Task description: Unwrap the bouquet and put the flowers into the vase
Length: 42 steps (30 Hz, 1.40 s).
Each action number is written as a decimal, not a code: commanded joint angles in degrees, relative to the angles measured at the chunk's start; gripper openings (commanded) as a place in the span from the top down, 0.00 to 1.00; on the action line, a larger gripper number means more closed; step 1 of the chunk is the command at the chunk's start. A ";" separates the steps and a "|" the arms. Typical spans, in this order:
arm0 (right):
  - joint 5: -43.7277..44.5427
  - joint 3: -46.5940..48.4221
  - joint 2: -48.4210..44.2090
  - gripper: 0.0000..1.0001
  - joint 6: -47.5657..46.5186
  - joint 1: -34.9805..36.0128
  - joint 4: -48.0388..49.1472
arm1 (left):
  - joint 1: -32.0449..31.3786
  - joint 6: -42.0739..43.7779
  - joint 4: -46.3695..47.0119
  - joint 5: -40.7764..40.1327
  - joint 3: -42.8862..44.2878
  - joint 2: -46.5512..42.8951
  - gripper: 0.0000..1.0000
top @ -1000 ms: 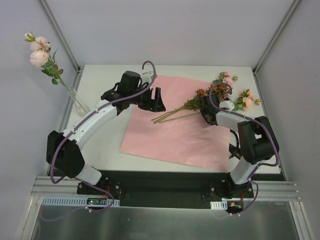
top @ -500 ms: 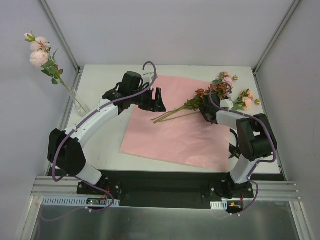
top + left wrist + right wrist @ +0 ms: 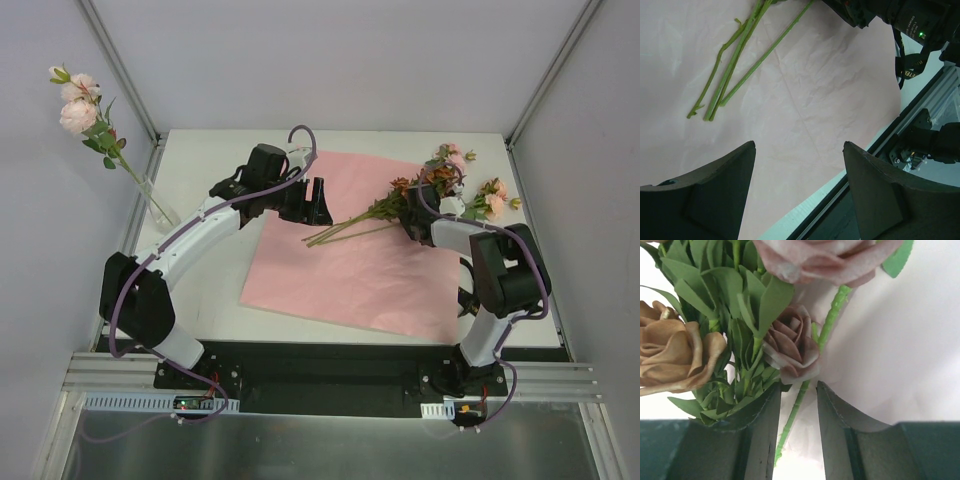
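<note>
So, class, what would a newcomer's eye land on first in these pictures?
The big pink paper sheet spread flat across the middle of the white table, with loose flowers lying over its far right part, stems pointing left. At the left edge, a tall spray of pink roses leans out of a small clear vase. The left gripper hangs open over the paper near the stem ends.
</note>
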 commanded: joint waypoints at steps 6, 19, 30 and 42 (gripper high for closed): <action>0.12 1.16 0.66 0.78 2.80 -0.91 1.07 | 0.27 -0.22 1.27 1.71 0.19 0.30 0.30; 4.60 -9.03 -10.84 0.99 8.50 -1.52 4.93 | 0.36 -0.13 1.10 1.19 0.10 0.39 0.30; 12.95 -16.34 -27.99 0.99 1.68 -0.91 4.32 | 0.36 -0.13 1.10 1.19 0.10 0.39 0.30; -1.43 -17.39 -32.83 0.99 -30.76 5.51 29.62 | 0.36 1.62 1.18 3.73 0.80 -0.40 0.20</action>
